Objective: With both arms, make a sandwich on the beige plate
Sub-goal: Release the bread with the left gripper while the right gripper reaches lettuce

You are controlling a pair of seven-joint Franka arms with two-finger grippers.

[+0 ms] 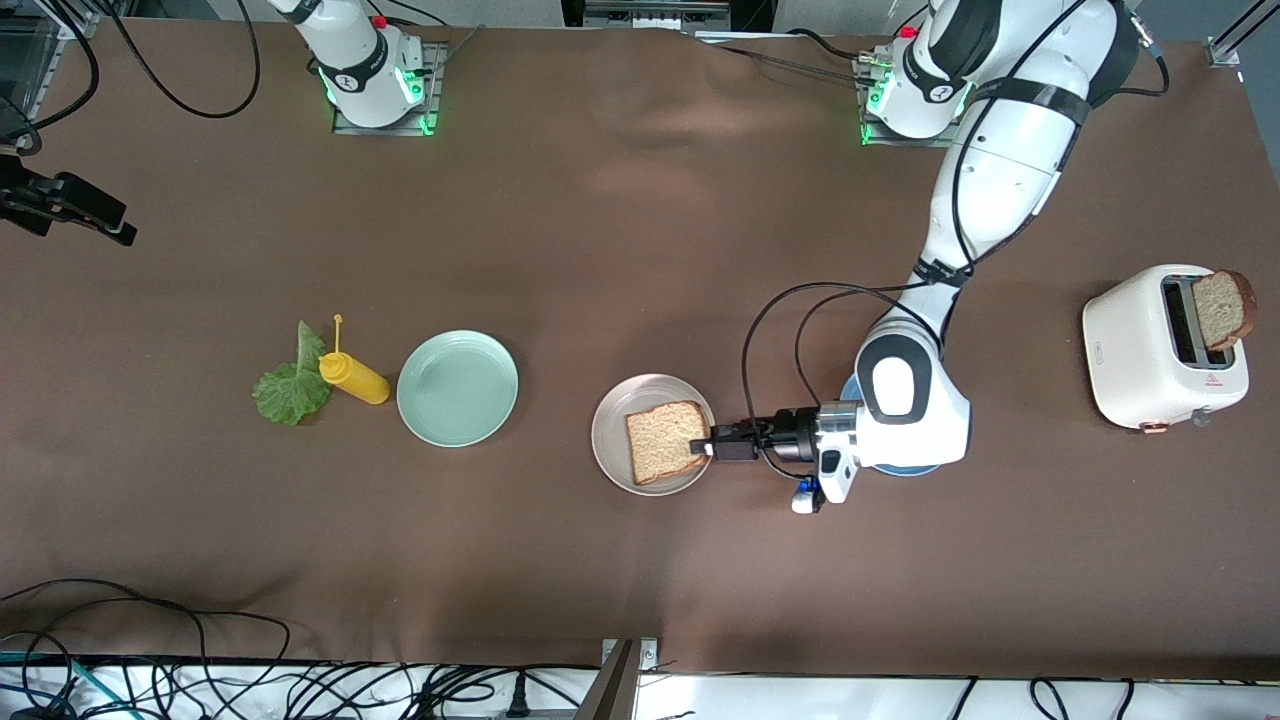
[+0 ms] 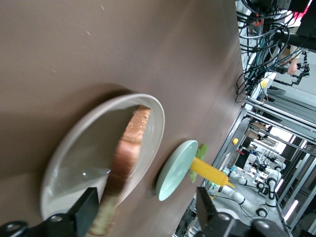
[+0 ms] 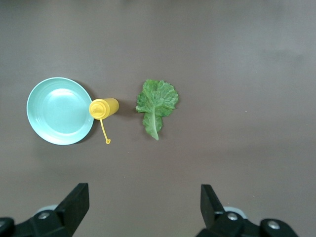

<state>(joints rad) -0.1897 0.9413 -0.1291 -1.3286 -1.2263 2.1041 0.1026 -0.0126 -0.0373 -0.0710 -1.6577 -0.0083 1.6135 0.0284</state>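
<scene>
One brown bread slice [image 1: 665, 440] lies flat on the beige plate [image 1: 612, 440]. My left gripper [image 1: 703, 446] is low over the plate's rim on the left arm's side, at the slice's edge. In the left wrist view it [image 2: 146, 202] is open, with the slice [image 2: 128, 148] beside one finger on the plate [image 2: 79, 153]. A second slice [image 1: 1222, 308] sticks up out of the toaster. The lettuce leaf [image 1: 290, 390] lies on the cloth toward the right arm's end. My right gripper [image 3: 143, 197] is open and empty, high over the lettuce [image 3: 157, 101]; it is visible at the left edge of the front view.
A white toaster [image 1: 1150, 350] stands at the left arm's end. A mint-green plate [image 1: 457, 387] and a yellow squeeze bottle [image 1: 355, 378] lie between the lettuce and the beige plate. A blue plate [image 1: 905, 468] is mostly hidden under the left arm's wrist.
</scene>
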